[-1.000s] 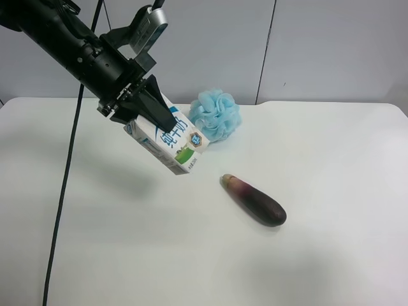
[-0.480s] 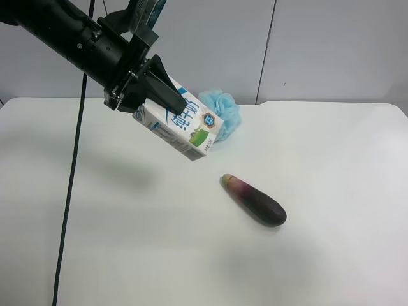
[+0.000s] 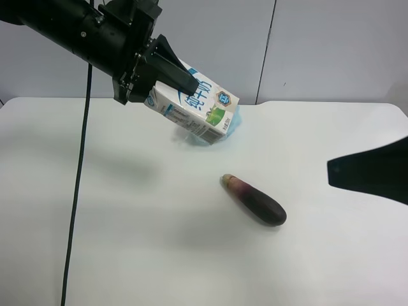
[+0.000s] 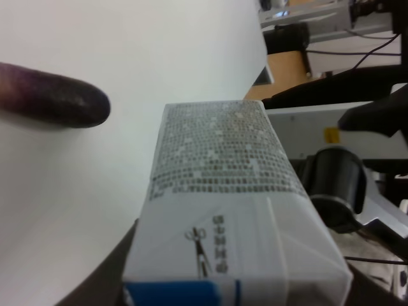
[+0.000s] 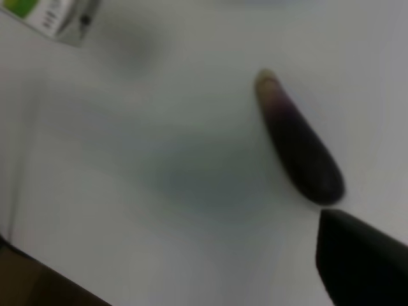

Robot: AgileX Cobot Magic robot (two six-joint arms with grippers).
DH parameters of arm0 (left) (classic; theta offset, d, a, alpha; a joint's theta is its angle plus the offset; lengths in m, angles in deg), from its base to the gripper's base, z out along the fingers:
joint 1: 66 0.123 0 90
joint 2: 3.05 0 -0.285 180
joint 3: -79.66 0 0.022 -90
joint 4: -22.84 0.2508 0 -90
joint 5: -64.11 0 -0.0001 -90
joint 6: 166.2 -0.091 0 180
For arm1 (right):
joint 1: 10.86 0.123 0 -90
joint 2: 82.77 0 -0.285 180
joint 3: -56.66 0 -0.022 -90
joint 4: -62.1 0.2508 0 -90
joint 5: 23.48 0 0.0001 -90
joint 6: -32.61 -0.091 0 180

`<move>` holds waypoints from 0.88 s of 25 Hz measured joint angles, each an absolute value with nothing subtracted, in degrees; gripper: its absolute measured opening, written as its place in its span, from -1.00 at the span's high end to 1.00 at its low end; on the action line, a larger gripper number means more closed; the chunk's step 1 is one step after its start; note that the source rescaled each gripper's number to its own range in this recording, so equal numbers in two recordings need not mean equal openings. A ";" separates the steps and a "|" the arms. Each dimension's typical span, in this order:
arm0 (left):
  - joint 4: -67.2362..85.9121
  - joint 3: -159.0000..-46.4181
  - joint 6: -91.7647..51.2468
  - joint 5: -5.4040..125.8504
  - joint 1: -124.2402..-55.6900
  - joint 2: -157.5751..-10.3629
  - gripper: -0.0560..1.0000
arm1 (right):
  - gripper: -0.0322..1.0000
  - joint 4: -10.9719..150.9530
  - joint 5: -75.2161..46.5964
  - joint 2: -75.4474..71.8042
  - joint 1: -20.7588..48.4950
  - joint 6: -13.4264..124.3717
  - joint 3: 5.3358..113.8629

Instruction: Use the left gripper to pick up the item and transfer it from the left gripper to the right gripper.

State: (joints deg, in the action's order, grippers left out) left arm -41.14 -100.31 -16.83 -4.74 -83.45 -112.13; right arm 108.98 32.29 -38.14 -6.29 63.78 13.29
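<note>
A white table (image 3: 127, 242) stands before grey wall panels (image 3: 331, 51). The left gripper (image 3: 182, 80) is clamped on the carton (image 3: 201, 111) and holds it tilted in the air, its free end pointing away from the fingers. A blue sponge (image 3: 234, 126) peeks out just behind it. The eggplant (image 3: 255, 201) lies on the table between the grippers, nearer the right gripper (image 3: 370, 171). That one shows only as a dark shape, but its fingers are apart.
</note>
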 joint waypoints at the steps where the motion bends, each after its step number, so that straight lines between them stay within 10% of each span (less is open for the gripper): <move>1: -41.45 -100.31 -16.89 -4.74 -83.45 -112.13 0.88 | -1.00 111.79 32.30 -36.54 -6.29 65.91 13.29; 22: -45.43 -100.31 -18.11 -4.70 -83.45 -112.13 0.88 | -1.00 144.28 40.77 -6.10 -6.29 103.24 13.49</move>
